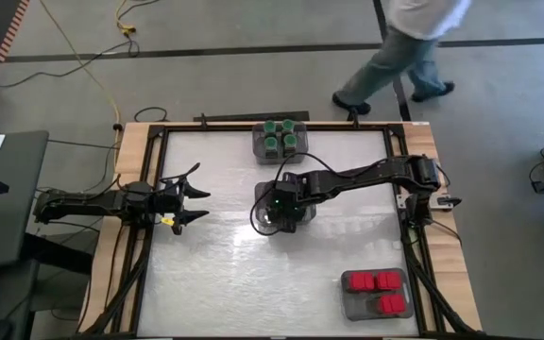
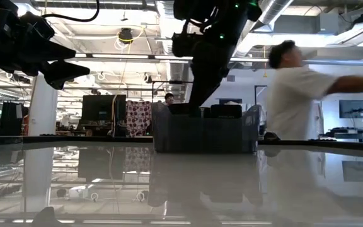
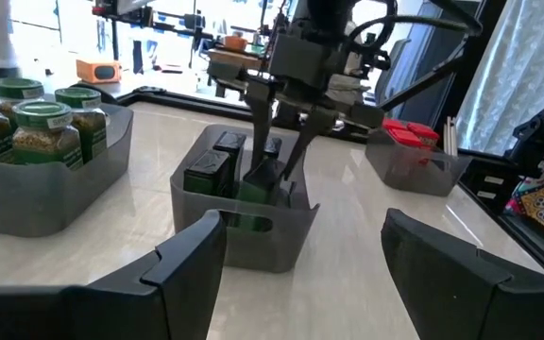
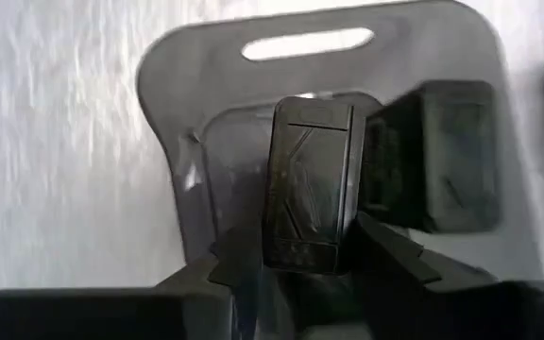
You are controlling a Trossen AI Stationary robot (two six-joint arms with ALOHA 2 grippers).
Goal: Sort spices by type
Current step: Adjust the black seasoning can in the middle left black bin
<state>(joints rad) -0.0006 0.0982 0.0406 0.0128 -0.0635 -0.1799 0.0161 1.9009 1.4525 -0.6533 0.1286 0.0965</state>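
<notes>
Right gripper (image 4: pixel 310 247) clamped on a black-topped jar (image 4: pixel 310 179), lowered into the centre bin (image 3: pixel 244 227) mid-table, other black jars (image 3: pixel 206 170) beside it in there. Left gripper (image 1: pixel 189 198) spread wide and holding nothing, hovering well left of that bin (green-capped jars (image 1: pixel 280 135) in far bin (image 1: pixel 259 146), red-capped jars (image 1: pixel 376 291) in near-right bin (image 1: pixel 349 304))

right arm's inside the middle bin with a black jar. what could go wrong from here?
1. The right gripper holds a black-topped jar close beside another black jar; lowering may knock or wedge against it.
2. Its fingers reach deep into the centre bin; opening or pulling out could catch a wall and drag the bin.
3. The left gripper waits open at the table's left, facing that bin: any advance crowds the right arm.
</notes>
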